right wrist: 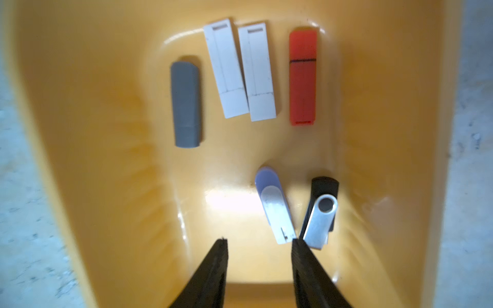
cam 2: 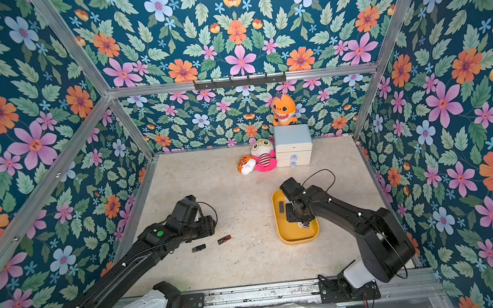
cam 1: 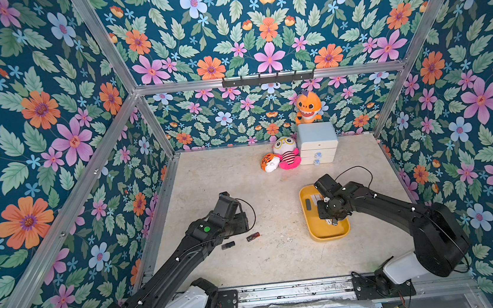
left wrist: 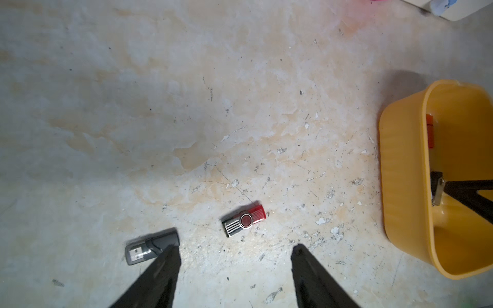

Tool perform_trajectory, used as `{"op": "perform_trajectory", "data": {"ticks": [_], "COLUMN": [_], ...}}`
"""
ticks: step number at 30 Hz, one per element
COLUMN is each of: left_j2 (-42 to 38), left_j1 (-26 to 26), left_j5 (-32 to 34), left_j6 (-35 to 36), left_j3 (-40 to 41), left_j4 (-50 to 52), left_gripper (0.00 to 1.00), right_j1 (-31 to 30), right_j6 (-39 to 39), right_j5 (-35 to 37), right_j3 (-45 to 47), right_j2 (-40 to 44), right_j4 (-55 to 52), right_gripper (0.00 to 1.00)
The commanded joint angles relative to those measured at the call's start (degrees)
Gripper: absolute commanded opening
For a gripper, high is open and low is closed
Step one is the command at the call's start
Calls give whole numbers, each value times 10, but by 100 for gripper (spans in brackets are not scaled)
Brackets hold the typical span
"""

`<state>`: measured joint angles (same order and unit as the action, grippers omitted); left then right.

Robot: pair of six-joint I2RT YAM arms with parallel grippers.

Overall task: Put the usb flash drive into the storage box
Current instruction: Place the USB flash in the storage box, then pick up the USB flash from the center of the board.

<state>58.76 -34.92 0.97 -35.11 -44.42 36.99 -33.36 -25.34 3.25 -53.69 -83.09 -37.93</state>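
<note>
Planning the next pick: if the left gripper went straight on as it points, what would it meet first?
Probably bare table just short of the red flash drive, though depth is unclear.

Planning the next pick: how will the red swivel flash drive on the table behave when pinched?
The red flash drive looks rigid and probably light. Lying flat, it should slide, not roll. Its shiny metal swivel cover may pivot or slip.

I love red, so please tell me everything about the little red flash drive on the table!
The small red plastic flash drive has a silvery, striped metal swivel cover pinned by a round red-centred rivet. It lies flat and slanted on the pale scuffed tabletop, with nothing touching it. It is outside the yellow plastic storage box, just ahead of the open left tool.
</note>
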Motion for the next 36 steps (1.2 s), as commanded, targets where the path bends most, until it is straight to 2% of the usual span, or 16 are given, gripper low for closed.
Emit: {"op": "perform_trajectory", "data": {"ticks": [1, 8, 14, 21, 28, 33, 36], "left_j2": [36, 142, 207, 222, 191, 196, 201], "left_j1": [0, 0, -1, -4, -44, -91, -102], "left_j5": [-16, -51, -79, -107, -113, -89, -68], "left_j6": [23, 43, 43, 0, -32, -49, -56], "left_j3": [-7, -2, 12, 63, 97, 95, 92], "left_j4": [-43, -123, -162, -196, -201, -189, -175], "left_gripper": [71, 69, 68, 67, 66, 65, 66], "right_j1": [0, 0, 0, 0, 0, 0, 0], "right_j6": [10, 12, 13, 10, 13, 12, 13], "right_j5": [-13, -12, 0, -2, -1, -1, -3], "right_j3": [9, 51, 59, 61, 58, 58, 57], "right_j2": [48, 173, 201, 195, 190, 190, 186], "right_j4": [-7, 5, -8, -4, -4, -2, -2], "right_gripper": [46, 49, 51, 52, 53, 53, 53]}}
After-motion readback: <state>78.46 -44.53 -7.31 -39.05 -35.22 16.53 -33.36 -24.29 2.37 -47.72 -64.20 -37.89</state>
